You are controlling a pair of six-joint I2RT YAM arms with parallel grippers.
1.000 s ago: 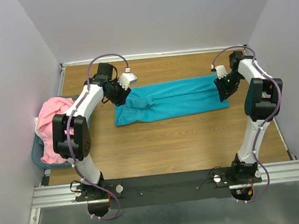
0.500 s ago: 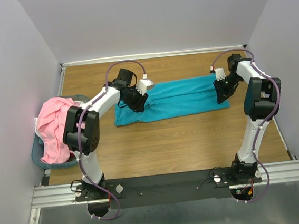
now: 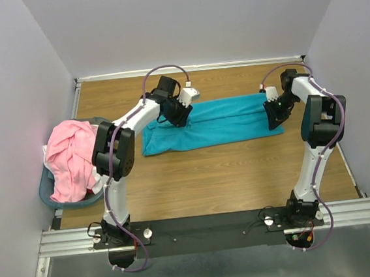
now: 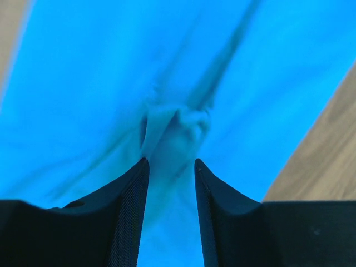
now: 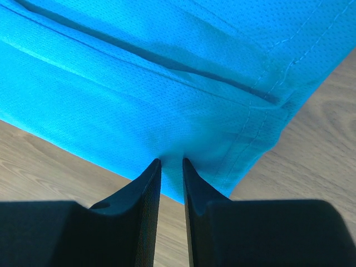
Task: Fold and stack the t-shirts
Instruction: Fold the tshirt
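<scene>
The teal t-shirt (image 3: 226, 118) lies as a long folded strip across the far half of the wooden table (image 3: 208, 175). My left gripper (image 3: 181, 114) is down on its upper left part. In the left wrist view the left gripper (image 4: 169, 164) is part open at a raised bunch of that teal t-shirt (image 4: 83, 83). My right gripper (image 3: 274, 115) is at the strip's right end. In the right wrist view the right gripper (image 5: 171, 161) is slightly open at the near edge of the teal t-shirt (image 5: 167, 83). The pink t-shirt (image 3: 69, 156) is heaped at the left.
A blue-grey basket (image 3: 46, 193) holds the pink heap at the table's left edge. Pale walls close in the table on the left, back and right. Bare wood runs between the teal strip and the arm bases.
My left gripper has slid right along the teal t-shirt, from its left end toward the middle. My right gripper has narrowed onto the shirt's right edge.
</scene>
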